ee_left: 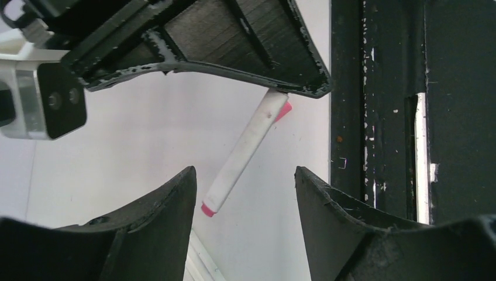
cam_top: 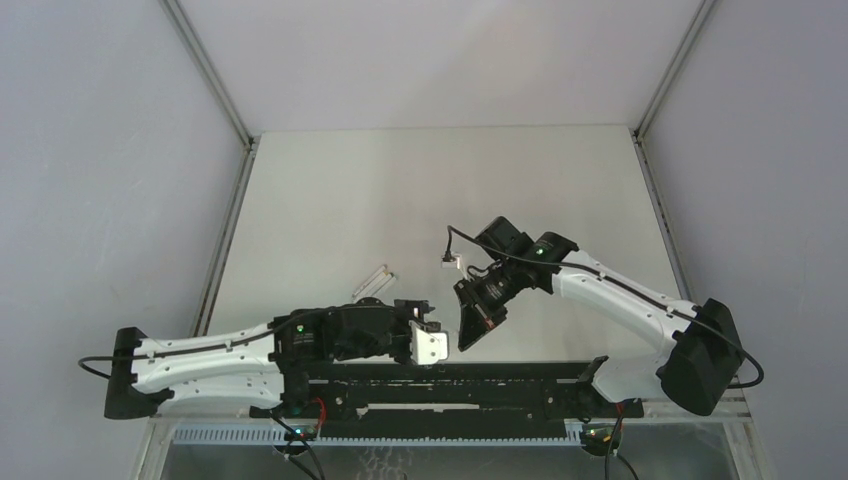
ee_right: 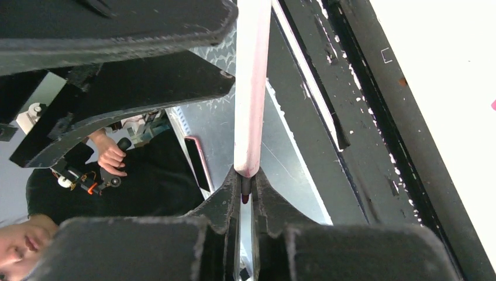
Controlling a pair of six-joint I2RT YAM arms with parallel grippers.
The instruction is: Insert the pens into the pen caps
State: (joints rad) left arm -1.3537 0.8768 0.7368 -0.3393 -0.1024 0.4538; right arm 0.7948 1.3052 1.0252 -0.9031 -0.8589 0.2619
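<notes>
Clearly, your right fingers [ee_right: 225,202] pinched pen [ee_left: 243,153] by one end; barrel slanted over worktop [ee_left: 146,134], free pink tip pointing between your left fingers [ee_left: 161,216], spread wide, empty, nearest.

White pen [ee_left: 240,155] between spread fingers [ee_left: 158,216]

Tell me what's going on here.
The right arm's fingers are shut on one end of a white pen with pink at both ends, holding it out towards the left arm. The left arm's fingers stand open on either side of the pen's free end, not touching it.
</notes>
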